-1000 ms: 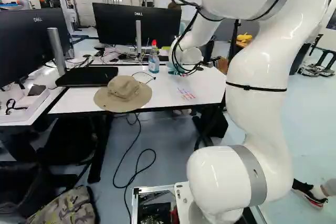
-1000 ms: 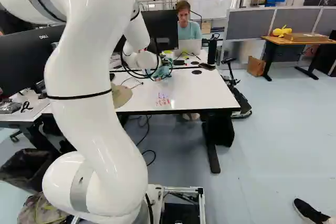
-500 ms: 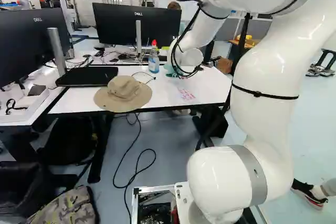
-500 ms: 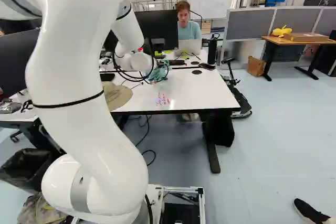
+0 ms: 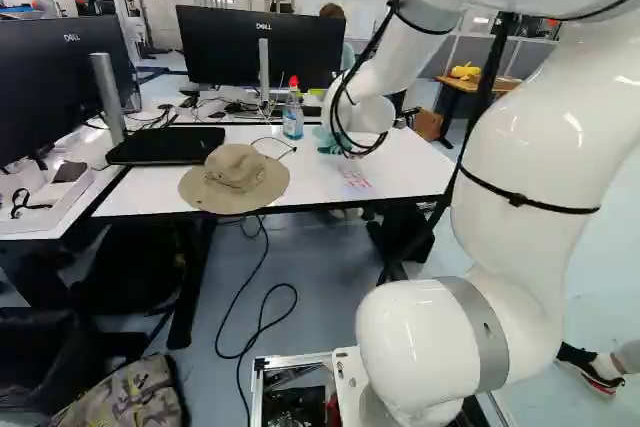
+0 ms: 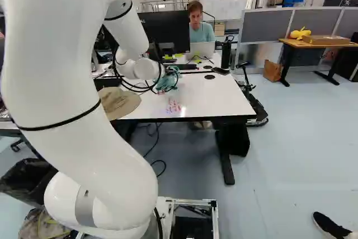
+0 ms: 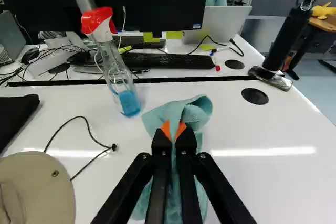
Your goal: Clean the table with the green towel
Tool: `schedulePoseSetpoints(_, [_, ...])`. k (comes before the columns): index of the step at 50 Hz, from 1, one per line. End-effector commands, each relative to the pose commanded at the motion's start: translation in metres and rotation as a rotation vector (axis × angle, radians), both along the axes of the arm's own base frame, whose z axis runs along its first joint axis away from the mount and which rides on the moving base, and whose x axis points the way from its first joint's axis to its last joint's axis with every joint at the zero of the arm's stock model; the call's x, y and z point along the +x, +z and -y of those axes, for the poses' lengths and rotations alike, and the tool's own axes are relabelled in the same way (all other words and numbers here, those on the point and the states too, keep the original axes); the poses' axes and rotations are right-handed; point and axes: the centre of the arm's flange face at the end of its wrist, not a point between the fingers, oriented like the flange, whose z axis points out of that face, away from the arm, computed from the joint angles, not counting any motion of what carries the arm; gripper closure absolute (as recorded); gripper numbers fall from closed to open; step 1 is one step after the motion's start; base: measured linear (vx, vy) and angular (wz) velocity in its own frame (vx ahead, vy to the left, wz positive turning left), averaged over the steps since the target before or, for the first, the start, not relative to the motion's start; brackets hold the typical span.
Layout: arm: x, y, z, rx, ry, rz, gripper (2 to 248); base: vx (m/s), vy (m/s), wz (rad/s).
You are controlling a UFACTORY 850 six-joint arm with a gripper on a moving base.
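Note:
The green towel [image 7: 194,113] is pinched between the orange-tipped fingers of my gripper [image 7: 174,132], bunching out ahead of them and hanging beneath. In the right base view the towel [image 6: 168,81] shows beside the wrist, over the white table [image 6: 215,98]; whether it touches the top I cannot tell. Wrist and cables hide the gripper in both base views. Red and purplish pen marks [image 6: 174,106] lie on the tabletop, nearer the front edge than the towel. A spray bottle [image 7: 118,72] with a red head stands beyond the towel.
A beige hat [image 5: 235,179] lies at the table's front edge, with a thin black cable [image 7: 86,129] beside it. A black laptop [image 5: 165,145], monitors [image 5: 258,45] and a keyboard [image 7: 168,60] are farther back. A black bottle [image 7: 290,32] and a phone [image 7: 270,77] stand by the far corner.
My arm has drawn back, its elbow bulging toward the base cameras. The wrist and the held towel have come a little nearer the table's front edge. The base has stayed put.

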Motion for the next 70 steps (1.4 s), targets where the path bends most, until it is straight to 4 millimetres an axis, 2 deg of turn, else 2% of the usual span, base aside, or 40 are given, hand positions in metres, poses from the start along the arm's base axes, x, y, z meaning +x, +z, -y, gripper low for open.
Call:
schedulePoseSetpoints(40, [-0.083,-0.001,0.021,0.000,-0.052,-0.002,225,0.000,0.000,0.000])
schedulePoseSetpoints(54, [-0.084,-0.002,0.022,0.000,-0.053,-0.004,225,0.000,0.000,0.000])
schedulePoseSetpoints(70, [-0.080,-0.016,0.022,0.001,-0.053,-0.038,225,0.000,0.000,0.000])
